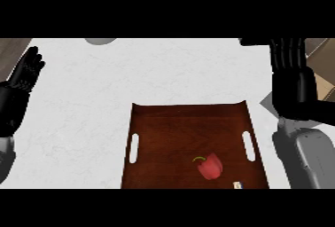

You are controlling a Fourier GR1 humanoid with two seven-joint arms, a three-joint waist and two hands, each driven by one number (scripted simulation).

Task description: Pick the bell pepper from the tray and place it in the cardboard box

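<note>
I see my right hand [292,84] beyond the far right corner of the tray [189,119], fingers straight and empty, next to the cardboard box [326,62]. My left hand [25,71] rests open, well off the tray's left side. The bell pepper [211,166] lies in the tray's near right part.

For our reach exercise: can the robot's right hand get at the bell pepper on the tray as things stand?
Probably yes: the bell pepper lies uncovered on the tray, with nothing above it, and the right hand sits open beyond the tray's right side.
</note>
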